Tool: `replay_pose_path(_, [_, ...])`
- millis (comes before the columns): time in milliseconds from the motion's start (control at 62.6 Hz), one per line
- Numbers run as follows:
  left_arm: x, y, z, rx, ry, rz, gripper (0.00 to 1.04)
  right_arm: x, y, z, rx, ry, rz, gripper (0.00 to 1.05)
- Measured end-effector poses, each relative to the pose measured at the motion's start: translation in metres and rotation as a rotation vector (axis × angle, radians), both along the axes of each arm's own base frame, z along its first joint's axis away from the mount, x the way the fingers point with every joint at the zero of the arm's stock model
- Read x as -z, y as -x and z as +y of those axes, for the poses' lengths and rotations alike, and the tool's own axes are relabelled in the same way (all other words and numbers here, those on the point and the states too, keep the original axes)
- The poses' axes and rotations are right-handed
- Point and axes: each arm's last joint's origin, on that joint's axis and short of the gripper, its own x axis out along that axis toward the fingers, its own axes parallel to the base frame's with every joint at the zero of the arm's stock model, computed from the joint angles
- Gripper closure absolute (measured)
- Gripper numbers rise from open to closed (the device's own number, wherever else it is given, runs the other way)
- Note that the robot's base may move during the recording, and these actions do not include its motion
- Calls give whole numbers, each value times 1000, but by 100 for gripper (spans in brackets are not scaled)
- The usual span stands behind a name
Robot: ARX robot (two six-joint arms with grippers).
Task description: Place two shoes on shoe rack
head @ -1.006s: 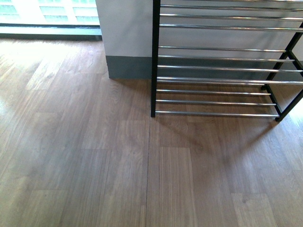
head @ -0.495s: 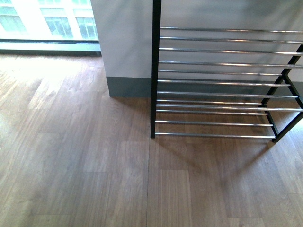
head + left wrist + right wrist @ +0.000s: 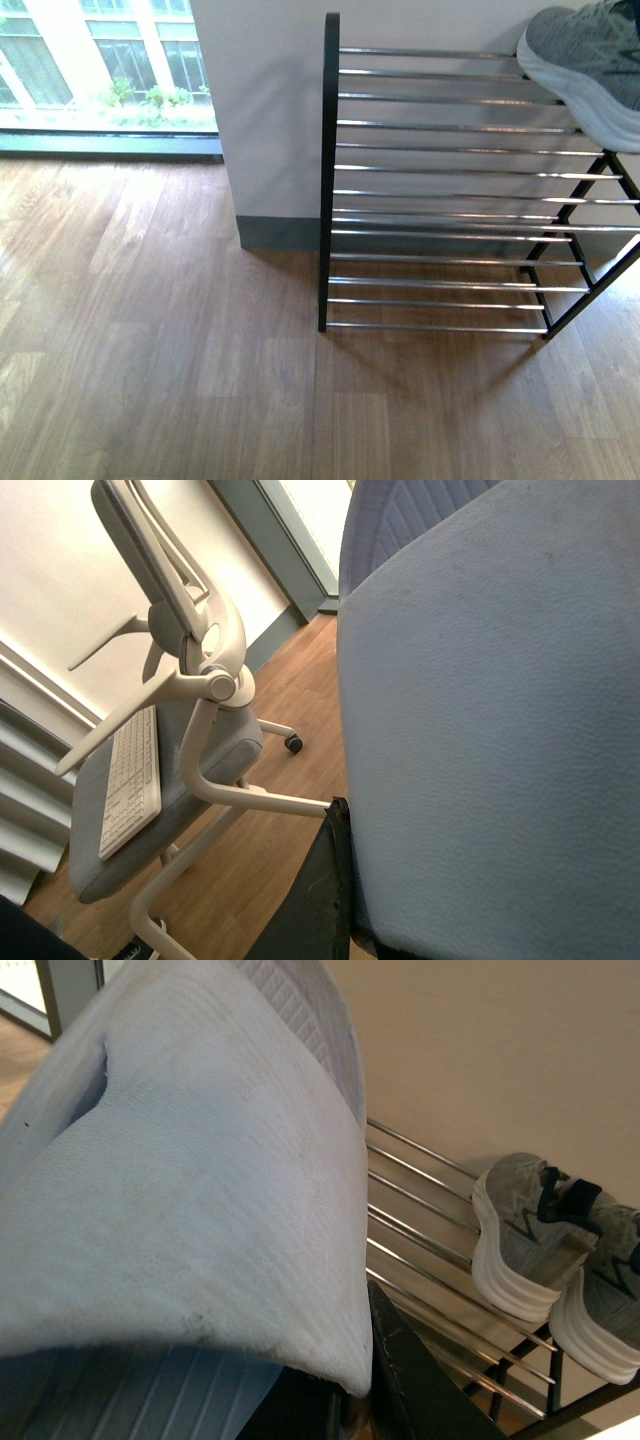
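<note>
In the front view, the shoe rack (image 3: 328,170) stands on the wooden floor (image 3: 150,350) against the white wall (image 3: 270,110). A grey sneaker (image 3: 590,60) rests on the rack's top rods at its right end, and you see neither arm here.

In the left wrist view, your left gripper (image 3: 345,930) is closed on a pale blue slide (image 3: 490,730), which is held up off the floor; one dark finger (image 3: 310,910) presses its edge. Beyond it stands an office chair (image 3: 190,680) with a keyboard (image 3: 130,780) on its seat.

In the right wrist view, your right gripper (image 3: 350,1400) grips the second slide (image 3: 190,1190), held just in front of the rack's rods (image 3: 420,1250). Further along those rods a first sneaker (image 3: 522,1240) and a second sneaker (image 3: 600,1305) sit side by side, touching.
</note>
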Motion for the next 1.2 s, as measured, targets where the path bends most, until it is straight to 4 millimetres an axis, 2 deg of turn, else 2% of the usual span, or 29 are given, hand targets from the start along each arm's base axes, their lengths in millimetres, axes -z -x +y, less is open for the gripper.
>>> replay_pose_path(687, [0,0,0,0,0,3,103,-1,0,0,0,-1,0,103])
replay_pose_path(767, [0,0,0,1,0,2,103,-3,-4,4,-38,-76,0,103])
replay_pose_path(846, [0,0,0,0,0,3,103,-10,-15,19,-54,-151,-1,103])
replay_pose_path(974, [0,0,0,0,0,2,103,-10,-41,51,-73,-165,9,103])
replay_pose_path(1054, [0,0,0,0,0,2,103,-5,-75,76,-62,-149,26,103])
replay_pose_path(1198, [0,0,0,0,0,2,103,16,-120,96,4,-101,61,103])
